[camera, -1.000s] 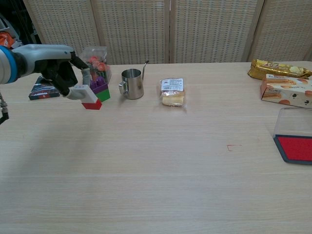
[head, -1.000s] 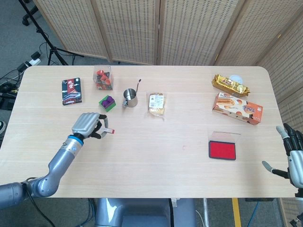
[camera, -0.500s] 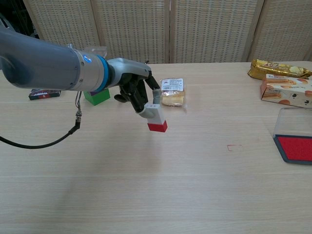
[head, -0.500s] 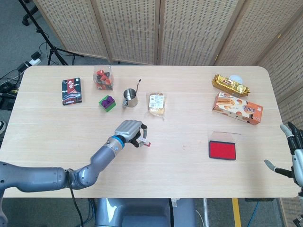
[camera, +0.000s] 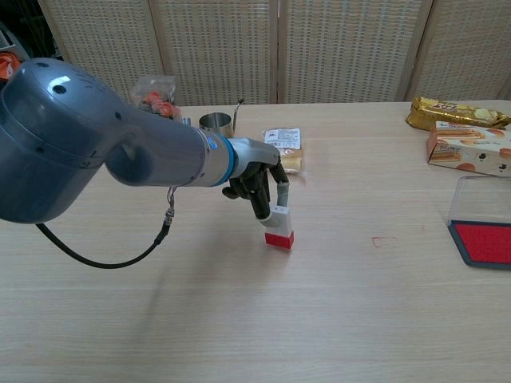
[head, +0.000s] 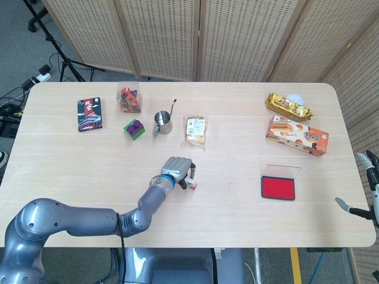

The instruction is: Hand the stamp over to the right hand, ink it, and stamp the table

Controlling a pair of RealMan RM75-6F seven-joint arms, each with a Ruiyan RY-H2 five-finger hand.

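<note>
The stamp (camera: 279, 226), a white block with a red base, hangs from my left hand (camera: 257, 183), which grips its top. In the head view the left hand (head: 177, 170) is at the table's middle with the stamp (head: 191, 179) poking out to its right. The stamp's red base is at or just above the tabletop. The red ink pad (head: 278, 187) lies open at the right, its clear lid raised behind it; the chest view shows the pad (camera: 487, 242) at the right edge. My right hand (head: 367, 192) is off the table's right edge, fingers spread, holding nothing.
A metal cup (head: 163, 122), a wrapped bread (head: 196, 129), a green and purple block (head: 134, 128), a clear box of toys (head: 128, 97) and a dark card pack (head: 89, 113) sit at the back left. Two snack packs (head: 295, 135) lie back right. A small red mark (camera: 382, 239) shows mid-table.
My left arm has swept the stamp from the left side to the table's middle and lowered it close to the surface. The right hand has slid slightly further off the right edge.
</note>
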